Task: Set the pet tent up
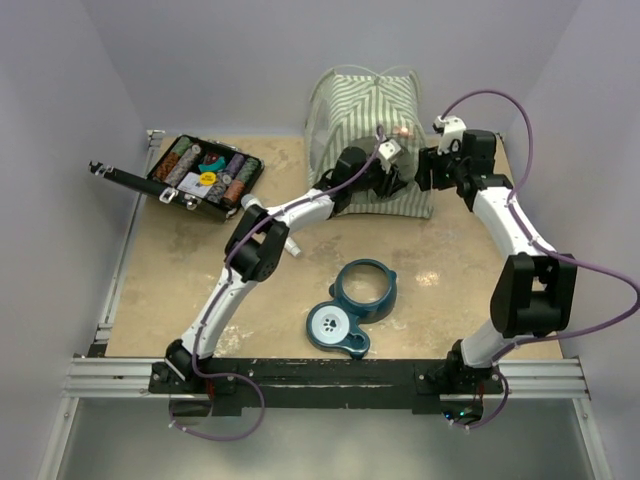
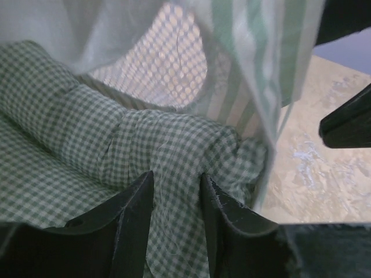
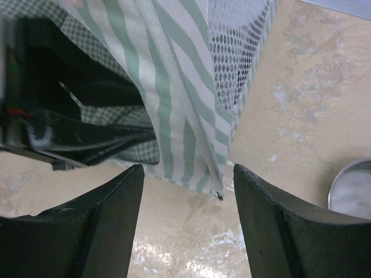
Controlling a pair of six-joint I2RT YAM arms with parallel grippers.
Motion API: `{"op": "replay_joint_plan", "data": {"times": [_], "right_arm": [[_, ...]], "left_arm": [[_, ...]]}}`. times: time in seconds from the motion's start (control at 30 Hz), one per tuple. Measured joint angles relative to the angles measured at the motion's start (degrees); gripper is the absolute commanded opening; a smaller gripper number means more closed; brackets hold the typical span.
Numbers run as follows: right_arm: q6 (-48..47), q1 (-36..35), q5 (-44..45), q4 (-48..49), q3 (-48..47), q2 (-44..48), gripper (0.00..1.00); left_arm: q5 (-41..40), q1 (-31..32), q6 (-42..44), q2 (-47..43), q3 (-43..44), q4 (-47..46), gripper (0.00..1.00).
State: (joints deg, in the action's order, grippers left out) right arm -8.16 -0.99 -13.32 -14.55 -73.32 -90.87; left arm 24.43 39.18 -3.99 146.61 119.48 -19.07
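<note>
I work on a tan, mottled table [image 1: 150, 300] closed in by plain white walls [image 1: 60, 60], with a metal rail along its near edge.

At the far-left corner lies an open black case of coloured rolls [image 1: 205, 177]. Near the middle of the near edge sits a teal double pet-bowl stand [image 1: 355, 305].

The green-and-white striped fabric pet tent [image 1: 350, 100] stands upright at the far edge, right of the middle. Its doorway faces the near edge, towards my bases. Its front hem runs left to right, roughly along the far edge. I cannot judge from above whether it is longer across or deep.

My left gripper [image 2: 175, 176] is inside the doorway. Its fingers are closed on a fold of the soft green checked cushion [image 2: 87, 116], whose cloth fills the gap between them. The cushion lies bunched on the tent floor under a mesh window.

My right gripper [image 3: 186, 169] hangs at the tent's near-right corner with its fingers wide apart and nothing between them. The striped corner ends just beyond the tips.

From above, my arms cover the doorway and hide the cushion. In the right wrist view, a grey round rim [image 3: 351, 188] is cut off at the right edge, and I cannot identify it.
</note>
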Motion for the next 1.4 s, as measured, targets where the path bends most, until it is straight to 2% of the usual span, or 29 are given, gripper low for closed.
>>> {"op": "replay_joint_plan", "data": {"times": [0.17,0.27,0.4,0.53,0.7,0.77,0.87,0.97,1.07,1.13,1.3,1.4], "right_arm": [[-0.04,-0.02,-1.77,1.44,-2.01,-2.73,0.58],[-0.26,0.00,-3.50,1.75,-2.21,-3.39,0.51],[-0.02,0.00,-6.14,1.92,-2.21,-3.37,0.42],[0.31,0.15,-8.02,1.88,-2.21,-3.37,0.40],[0.81,0.09,-10.19,2.12,-1.92,-2.97,0.40],[1.38,0.04,-10.40,2.73,-0.94,-2.29,0.42],[2.38,0.04,-10.51,3.15,-0.22,-1.70,0.57],[3.13,0.04,-10.67,3.28,-0.22,-1.29,0.71],[3.17,0.04,-10.58,2.29,-0.28,0.35,0.81],[2.69,0.04,-10.25,0.68,-1.01,2.21,0.91],[0.00,0.02,-9.73,-4.02,-3.98,8.85,0.99],[-1.95,0.02,-9.75,-6.21,-4.11,13.99,0.98]], "left_arm": [[-2.27,1.14,1.14,4.24,4.17,3.13,0.39],[-2.14,1.88,3.30,6.47,7.52,5.97,0.48],[-0.44,1.84,4.22,6.69,7.61,6.67,0.62],[-0.20,0.96,3.21,2.14,-0.79,3.98,0.68],[-0.81,-1.20,3.41,-9.25,-12.94,4.35,0.74],[-0.63,-2.78,4.57,-15.61,-18.08,4.37,0.75],[0.61,-4.92,7.58,-24.92,-24.06,4.48,0.78],[2.45,-6.03,10.75,-34.12,-28.70,5.84,0.89],[3.76,-5.64,13.14,-41.33,-30.58,11.06,0.98],[4.26,-5.40,14.82,-46.07,-31.71,17.11,1.00],[5.84,-7.08,18.80,-58.86,-38.97,31.69,1.00],[6.05,-8.98,21.75,-66.38,-44.87,39.26,1.00]]}}
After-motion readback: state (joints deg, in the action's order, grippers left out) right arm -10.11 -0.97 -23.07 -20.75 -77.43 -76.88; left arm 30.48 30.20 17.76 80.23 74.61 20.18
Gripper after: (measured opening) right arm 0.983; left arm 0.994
